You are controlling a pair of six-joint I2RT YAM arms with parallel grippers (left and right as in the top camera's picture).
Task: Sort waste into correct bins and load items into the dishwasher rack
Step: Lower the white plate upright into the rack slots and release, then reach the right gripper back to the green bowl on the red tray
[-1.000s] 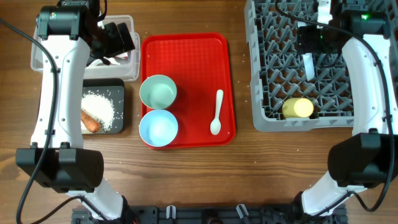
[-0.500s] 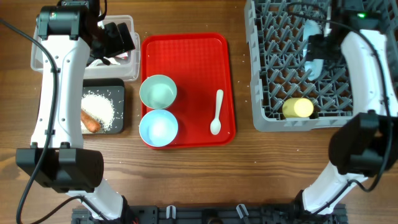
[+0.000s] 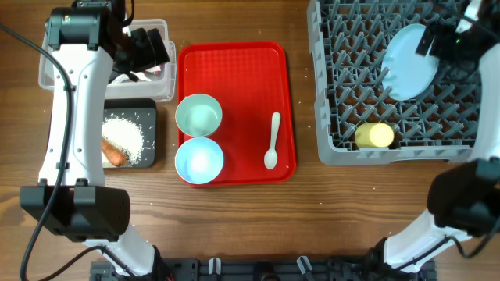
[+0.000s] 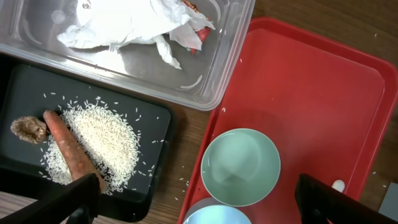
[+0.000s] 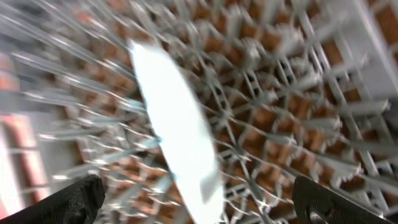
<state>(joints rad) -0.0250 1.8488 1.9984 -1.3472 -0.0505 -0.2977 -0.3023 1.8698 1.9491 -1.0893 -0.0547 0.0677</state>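
**Right gripper** (image 5: 198,191): fingers spread wide, gripping nothing. The wrist view is blurred. The plate (image 3: 409,61) stands on edge among the pegs of the rack (image 3: 383,154), far right of the red tray (image 3: 234,70), and leans over. Whether a finger touches its rim cannot be told.

**Left gripper** (image 4: 196,190): also open and empty, hanging over the clear tub beside the red tray's upper-left corner.

**Step in hand (judged):** seating the plate. To do it well, confirm that the pegs hold the plate before withdrawing, and lift straight up so that no finger drags the rim.

**Task items:**
- The napkin (image 4: 124,28) lies in the clear tub.
- The rice (image 4: 99,143), carrot (image 4: 71,149) and brown scrap (image 4: 28,129) lie in the black tray (image 4: 25,93), left of the red tray.
- The yellow cup (image 3: 374,136) lies in the rack's near edge row.
- The green bowl (image 3: 198,115), blue bowl (image 3: 198,161) and spoon (image 3: 272,140) sit on the red tray, not yet loaded.

**Room:**
- Most of the rack's peg rows are free.
- The two bowls touch, so either pick risks nudging the other.
- The spoon lies near the red tray's right lip.
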